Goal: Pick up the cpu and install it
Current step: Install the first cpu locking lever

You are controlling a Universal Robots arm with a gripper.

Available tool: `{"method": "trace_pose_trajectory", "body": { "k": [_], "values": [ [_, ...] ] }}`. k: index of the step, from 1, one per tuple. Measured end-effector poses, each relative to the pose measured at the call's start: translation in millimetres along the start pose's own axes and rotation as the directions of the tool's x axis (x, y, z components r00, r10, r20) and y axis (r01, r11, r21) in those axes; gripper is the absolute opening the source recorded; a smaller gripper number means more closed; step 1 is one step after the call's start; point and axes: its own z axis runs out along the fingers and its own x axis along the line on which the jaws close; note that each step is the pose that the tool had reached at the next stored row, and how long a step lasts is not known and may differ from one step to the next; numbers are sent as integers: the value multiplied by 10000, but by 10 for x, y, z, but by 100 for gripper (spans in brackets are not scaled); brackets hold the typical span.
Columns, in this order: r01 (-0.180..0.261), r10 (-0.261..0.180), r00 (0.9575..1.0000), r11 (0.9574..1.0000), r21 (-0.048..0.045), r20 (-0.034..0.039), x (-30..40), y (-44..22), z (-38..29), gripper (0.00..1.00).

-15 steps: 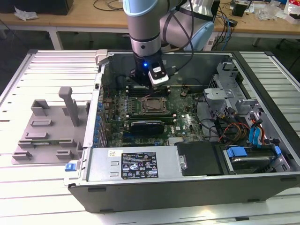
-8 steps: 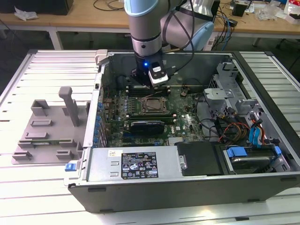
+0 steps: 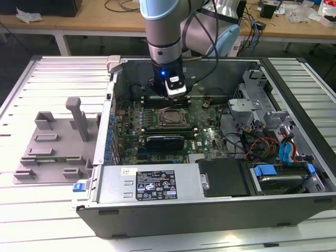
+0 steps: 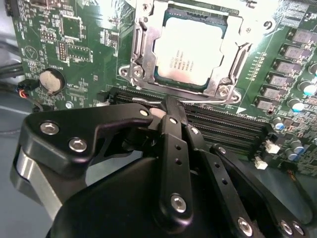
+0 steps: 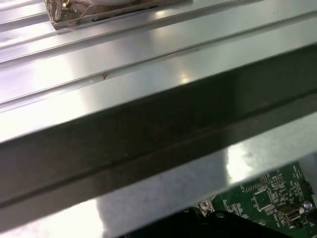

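The cpu (image 4: 185, 52), a flat square chip with a silver-grey top, lies in the motherboard socket (image 4: 141, 49), framed by the socket's metal bracket. In the exterior view the cpu (image 3: 173, 117) sits at the middle of the board inside the open computer case. My gripper (image 4: 171, 105) hangs just beside the socket, over the memory slots (image 4: 223, 121), its black fingers (image 4: 174, 130) brought together with nothing between them. In the exterior view the gripper (image 3: 167, 97) stands directly behind the socket, under the arm's wrist.
A grey plastic fixture tray (image 3: 52, 142) lies on the ribbed table at the exterior view's left. The case wall (image 3: 113, 105), power supply (image 3: 152, 184), drive cage (image 3: 283, 173) and loose cables (image 3: 252, 142) surround the board. A coin battery (image 4: 51, 81) sits near the socket.
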Motion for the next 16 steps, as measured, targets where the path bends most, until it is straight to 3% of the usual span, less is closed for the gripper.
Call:
{"method": "trace_pose_trajectory", "body": {
  "k": [1,2,3,4,5,16],
  "values": [
    [-35,35,10000,10000,-6,39,2,0,5,11],
    [-25,26,9998,10000,-60,174,3,0,14,11],
    [-19,21,9997,10000,-82,236,2,0,17,11],
    [-18,20,9997,10000,-83,238,2,0,17,11],
    [-15,18,9996,9999,-106,298,15,-5,19,11],
    [8,3,9986,9998,-196,538,86,0,37,11]
  ]
}}
